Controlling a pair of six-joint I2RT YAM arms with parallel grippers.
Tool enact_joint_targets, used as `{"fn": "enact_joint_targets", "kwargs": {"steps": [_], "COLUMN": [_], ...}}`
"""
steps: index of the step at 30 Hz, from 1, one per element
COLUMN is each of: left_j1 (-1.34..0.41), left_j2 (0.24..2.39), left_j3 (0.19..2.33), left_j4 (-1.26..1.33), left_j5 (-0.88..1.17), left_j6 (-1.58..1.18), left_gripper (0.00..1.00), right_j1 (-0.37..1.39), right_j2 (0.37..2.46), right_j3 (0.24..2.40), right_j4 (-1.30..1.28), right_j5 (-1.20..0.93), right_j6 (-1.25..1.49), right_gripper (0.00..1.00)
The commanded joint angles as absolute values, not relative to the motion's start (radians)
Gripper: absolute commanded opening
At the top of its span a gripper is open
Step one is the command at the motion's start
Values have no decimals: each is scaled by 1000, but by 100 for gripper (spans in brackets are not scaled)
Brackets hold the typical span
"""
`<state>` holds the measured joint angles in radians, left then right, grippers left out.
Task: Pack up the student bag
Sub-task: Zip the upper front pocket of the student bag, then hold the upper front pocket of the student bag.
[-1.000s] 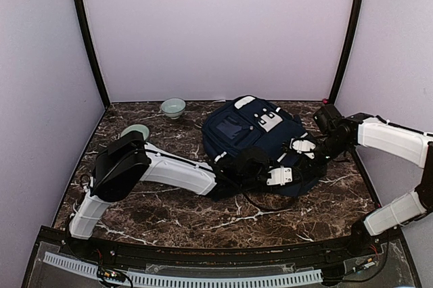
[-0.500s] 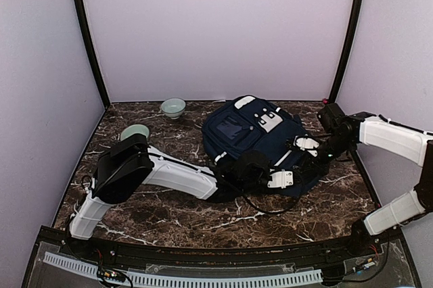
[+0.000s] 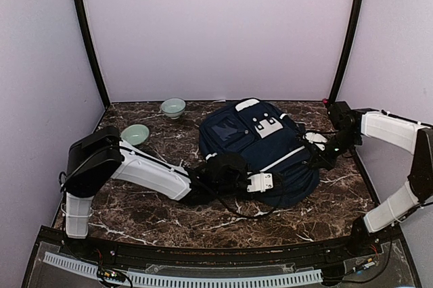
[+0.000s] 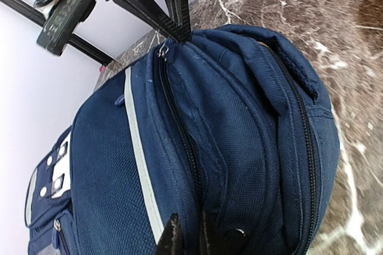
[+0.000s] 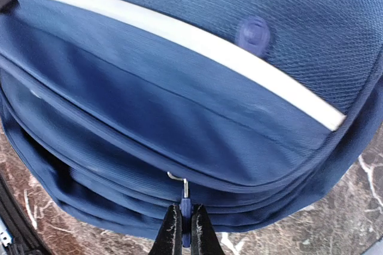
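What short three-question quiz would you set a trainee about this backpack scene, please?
1. True or false: the right hand pinches a zip pull on the student bag.
2. How many bowls stand on the table?
3. The left hand is closed on: A the student bag; B a bowl; C nothing.
Key: 1 true; 2 two; 3 A.

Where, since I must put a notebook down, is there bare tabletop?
Bare marble: the near strip in front of the student bag, widest at its right. Crowded: the middle, with bag, left arm and right arm; far left, a rear bowl and a nearer bowl.
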<state>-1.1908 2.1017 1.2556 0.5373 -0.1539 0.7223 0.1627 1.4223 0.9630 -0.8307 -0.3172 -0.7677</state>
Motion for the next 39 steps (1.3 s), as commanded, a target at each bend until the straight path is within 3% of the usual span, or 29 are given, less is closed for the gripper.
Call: {"fn": "enact_joint_targets", "kwargs": {"steps": [1,9,12,15,16,17,22,39], "left_j1": [-1196,-1193,-1193,-1200,-1208,-1217,-1234,-1235], "left_j2": [1955,1746,1665,1569,1539,1511,1531,1840], "left_j3": [1120,844,787,776,779,786,881,1131], "left_j4": [392,207,112,13,5,6,79,292], "left_j5": [-153,-302,-343,-244,-200,-174,-119,-206], "left_j6": [607,459,385,327,316,301,250,251], "left_gripper": [0,3,24,46,70,77,77,43], "right_j1": [141,394,498,565,573,577,579,581], "right_j2": [1434,1391,1413,1447,1456,1466,1474,1435], "right_j3": [1018,1014,1047,1071,1073,1073,1060,1042], "right_j4": [-831,-848,-834,-812,-804,-796,-777,-776], "right_j5": [-341,-456,-507,-517,-516,-515,-511,-501], "right_j6": [-773,-682,-625,-598,-593,-593,-585,-571], "right_gripper": [0,0,0,0,0,0,0,0]}}
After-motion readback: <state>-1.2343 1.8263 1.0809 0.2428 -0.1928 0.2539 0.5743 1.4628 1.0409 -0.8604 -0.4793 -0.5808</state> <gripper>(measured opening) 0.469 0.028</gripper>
